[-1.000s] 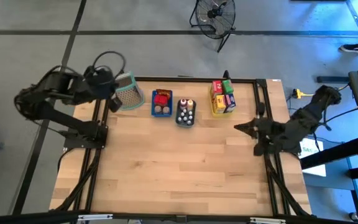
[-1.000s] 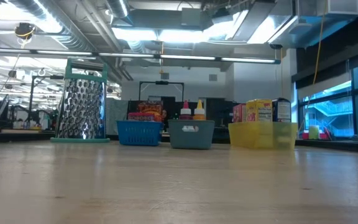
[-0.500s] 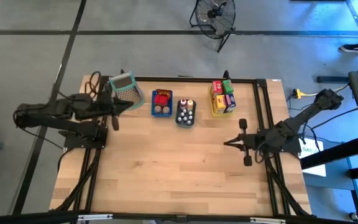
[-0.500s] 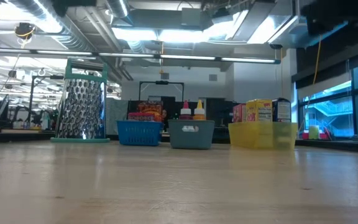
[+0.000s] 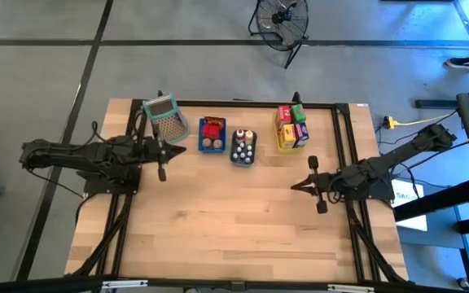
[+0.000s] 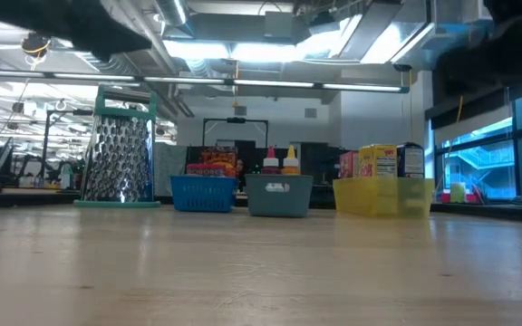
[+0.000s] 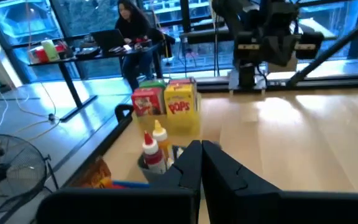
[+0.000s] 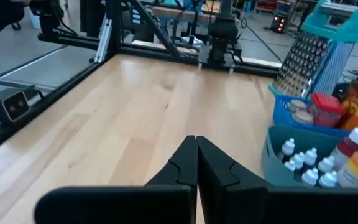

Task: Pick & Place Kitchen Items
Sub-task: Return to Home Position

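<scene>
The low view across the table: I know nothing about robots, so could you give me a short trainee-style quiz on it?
1. True or false: the left hand and the right hand are open.
2. The cereal boxes sit in a bin of which colour: A red, B yellow, C black?
3. Fill in: the metal grater stands beside the ___ bin.
Key: 1 false, both are shut and empty; 2 B, the yellow bin; 3 the blue bin.

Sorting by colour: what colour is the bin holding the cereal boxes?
The bin is yellow; low view.
</scene>
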Robot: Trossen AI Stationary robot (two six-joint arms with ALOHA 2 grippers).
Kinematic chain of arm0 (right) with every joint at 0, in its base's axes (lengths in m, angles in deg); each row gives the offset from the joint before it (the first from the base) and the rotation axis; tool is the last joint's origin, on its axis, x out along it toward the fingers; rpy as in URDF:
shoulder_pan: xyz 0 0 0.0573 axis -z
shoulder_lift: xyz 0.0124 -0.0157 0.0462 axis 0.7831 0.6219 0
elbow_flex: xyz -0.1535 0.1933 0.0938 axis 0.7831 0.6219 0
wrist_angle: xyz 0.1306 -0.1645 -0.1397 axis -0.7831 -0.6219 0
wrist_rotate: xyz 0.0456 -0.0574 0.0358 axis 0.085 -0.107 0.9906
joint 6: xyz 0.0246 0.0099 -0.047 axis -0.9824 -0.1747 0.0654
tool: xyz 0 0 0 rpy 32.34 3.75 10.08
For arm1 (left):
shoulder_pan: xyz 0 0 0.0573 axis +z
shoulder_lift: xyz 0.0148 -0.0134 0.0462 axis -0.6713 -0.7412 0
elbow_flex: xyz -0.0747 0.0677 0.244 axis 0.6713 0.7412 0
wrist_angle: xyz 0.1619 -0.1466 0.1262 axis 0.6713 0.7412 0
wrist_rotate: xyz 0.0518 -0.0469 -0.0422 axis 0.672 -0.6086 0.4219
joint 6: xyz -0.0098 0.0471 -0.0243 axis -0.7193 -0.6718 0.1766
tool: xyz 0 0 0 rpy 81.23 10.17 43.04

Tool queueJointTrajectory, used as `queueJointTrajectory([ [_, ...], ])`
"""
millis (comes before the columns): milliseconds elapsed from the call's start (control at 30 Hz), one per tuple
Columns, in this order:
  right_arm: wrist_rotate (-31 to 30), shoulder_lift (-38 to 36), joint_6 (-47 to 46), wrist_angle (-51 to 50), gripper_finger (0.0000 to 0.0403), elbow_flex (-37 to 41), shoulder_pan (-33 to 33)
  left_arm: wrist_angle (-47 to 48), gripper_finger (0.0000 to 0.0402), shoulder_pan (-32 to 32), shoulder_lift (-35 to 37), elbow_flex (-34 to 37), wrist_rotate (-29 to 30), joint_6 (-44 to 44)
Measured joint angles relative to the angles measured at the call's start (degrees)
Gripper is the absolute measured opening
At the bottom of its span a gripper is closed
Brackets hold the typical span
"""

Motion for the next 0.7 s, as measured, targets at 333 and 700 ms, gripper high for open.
queueJointTrajectory([
  [333, 3.0, 0.0, -2.4, 10.7, 0.0000, 10.7, 0.0, -9.5, 0.0003, 0.0, 8.4, 11.9, -3.5, 0.7],
  [700, 3.7, 0.0, 5.5, 10.4, 0.0000, 10.6, 0.1, -26.7, 0.0005, 0.0, 10.0, 22.3, -4.6, 6.4],
])
